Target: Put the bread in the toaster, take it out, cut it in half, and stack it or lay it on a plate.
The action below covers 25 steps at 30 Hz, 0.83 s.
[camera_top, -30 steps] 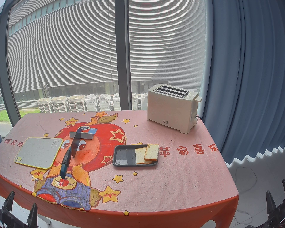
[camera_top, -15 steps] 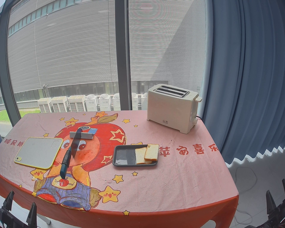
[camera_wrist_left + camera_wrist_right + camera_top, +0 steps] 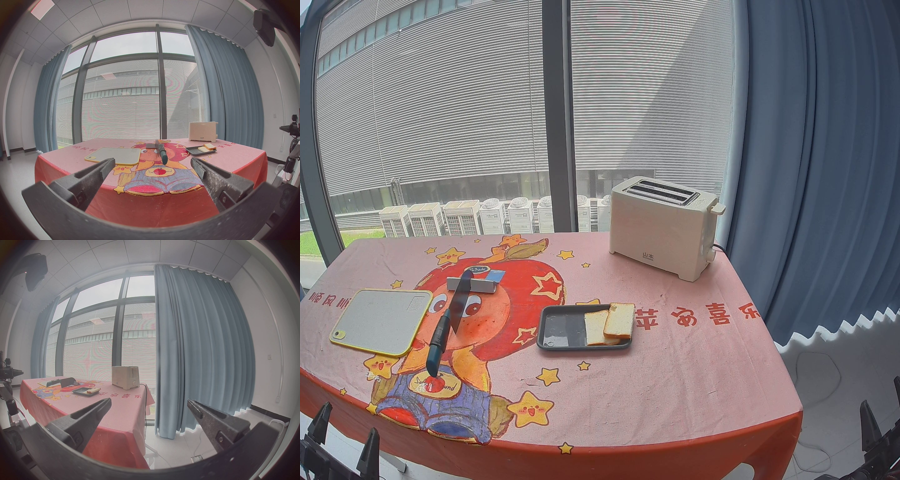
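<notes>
Two bread slices (image 3: 609,325) lie overlapping at the right end of a dark rectangular plate (image 3: 562,330) in the middle of the table. The white two-slot toaster (image 3: 662,225) stands at the back right with both slots empty. A blue-handled knife (image 3: 447,322) leans on a small holder (image 3: 472,284), beside a pale cutting board (image 3: 381,320) at the left. My left gripper (image 3: 350,417) is low, off the table's front left edge, and open (image 3: 153,165) with nothing in it. My right gripper (image 3: 881,392) hangs off the table's right side, open (image 3: 149,407) and empty.
The table (image 3: 687,375) carries a pink cartoon cloth and stands against a big window. A blue curtain (image 3: 819,156) hangs at the right, close behind the toaster. The toaster's cord (image 3: 145,396) drops over the table edge. Bare floor lies to the right.
</notes>
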Available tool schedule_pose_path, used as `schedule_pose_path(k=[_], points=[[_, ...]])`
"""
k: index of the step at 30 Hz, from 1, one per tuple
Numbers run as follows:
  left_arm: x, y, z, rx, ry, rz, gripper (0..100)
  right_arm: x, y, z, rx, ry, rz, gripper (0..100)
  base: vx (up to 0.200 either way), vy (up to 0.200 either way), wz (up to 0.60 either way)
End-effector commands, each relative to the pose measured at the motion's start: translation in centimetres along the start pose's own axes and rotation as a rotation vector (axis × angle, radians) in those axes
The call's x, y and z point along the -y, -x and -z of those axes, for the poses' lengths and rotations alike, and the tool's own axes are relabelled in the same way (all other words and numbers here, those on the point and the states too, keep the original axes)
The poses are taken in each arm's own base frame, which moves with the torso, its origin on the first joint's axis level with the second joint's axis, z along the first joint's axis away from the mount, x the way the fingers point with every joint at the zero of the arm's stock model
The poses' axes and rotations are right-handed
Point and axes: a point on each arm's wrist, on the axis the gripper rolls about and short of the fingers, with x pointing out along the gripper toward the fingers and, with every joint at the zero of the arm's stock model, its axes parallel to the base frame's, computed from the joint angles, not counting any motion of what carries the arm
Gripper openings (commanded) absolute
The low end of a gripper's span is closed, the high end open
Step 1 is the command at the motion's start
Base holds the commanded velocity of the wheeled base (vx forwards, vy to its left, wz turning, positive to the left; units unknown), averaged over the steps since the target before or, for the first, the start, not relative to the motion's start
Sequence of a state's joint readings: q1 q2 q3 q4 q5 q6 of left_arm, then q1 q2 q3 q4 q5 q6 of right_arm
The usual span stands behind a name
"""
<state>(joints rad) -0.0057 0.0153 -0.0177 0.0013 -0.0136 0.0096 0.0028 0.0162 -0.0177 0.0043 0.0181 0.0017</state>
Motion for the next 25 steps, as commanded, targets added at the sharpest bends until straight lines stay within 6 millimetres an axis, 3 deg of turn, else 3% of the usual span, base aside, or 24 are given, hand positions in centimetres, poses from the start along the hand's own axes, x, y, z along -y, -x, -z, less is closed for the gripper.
schedule_pose_path(k=[1, 25], points=[[-0.01, -0.01, 0.54, -0.004, 0.003, -0.009, 100, 0.0, -0.03, 0.43, -0.005, 0.0, -0.001, 100, 0.0, 0.0, 0.0], [-0.01, -0.01, 0.54, -0.004, 0.005, -0.009, 100, 0.0, -0.03, 0.42, -0.003, 0.003, -0.001, 100, 0.0, 0.0, 0.0]])
